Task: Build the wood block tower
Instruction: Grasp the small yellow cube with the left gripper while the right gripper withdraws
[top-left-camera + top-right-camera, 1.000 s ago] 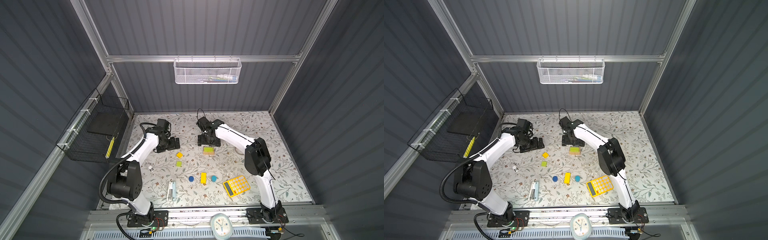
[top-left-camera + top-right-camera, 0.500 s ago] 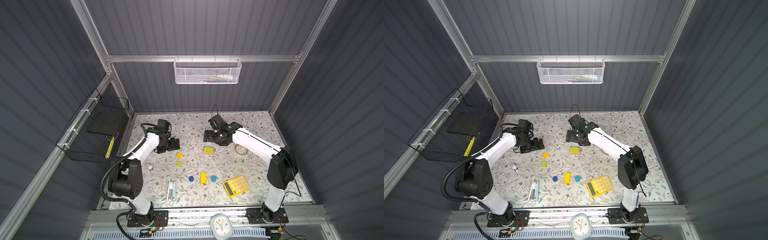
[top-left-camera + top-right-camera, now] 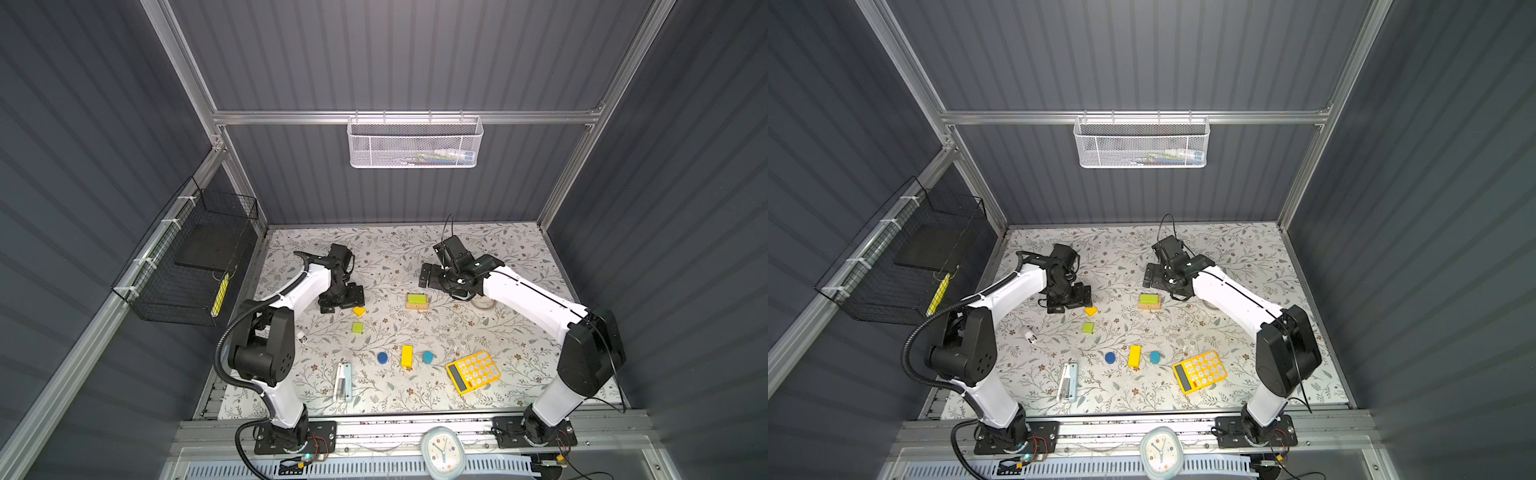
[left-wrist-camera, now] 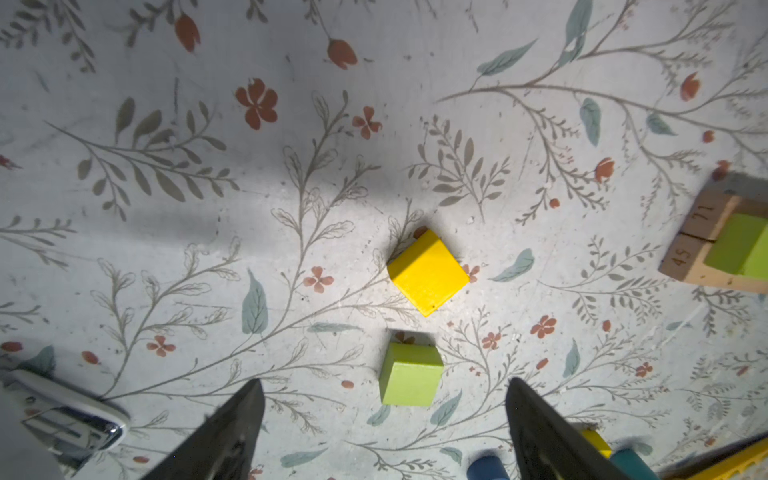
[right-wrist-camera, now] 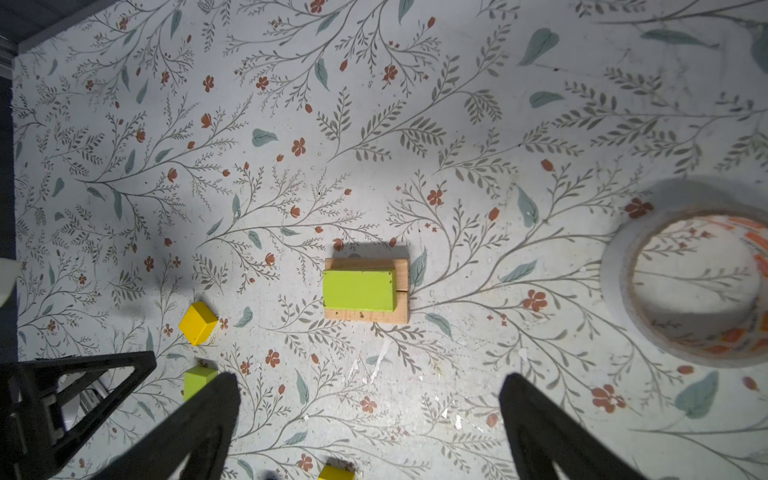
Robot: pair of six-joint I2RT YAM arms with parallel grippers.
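Hovering over the surface (image 3: 374,249), the left tool (image 3: 343,300) shows jaws spread wide, nothing between them. Just beside it sits the yellow cube (image 3: 359,311), turned cornerwise; the green cube (image 3: 357,328) lies near that, toward the front, not touching. Further front, loose: the yellow bar (image 3: 407,356) between two blue cylinders (image 3: 382,357). Middle: tower base in place, a green bar (image 3: 417,299) flat on two tan bars (image 5: 365,313) laid side by side. Right of it, the right tool (image 3: 430,277), jaws fully apart, empty, clear of the stack. Step in hand, by my reading: choosing the next piece. Next move likely calls for squaring the left tool to a cube's faces, closing, then seating it centred on the green bar.
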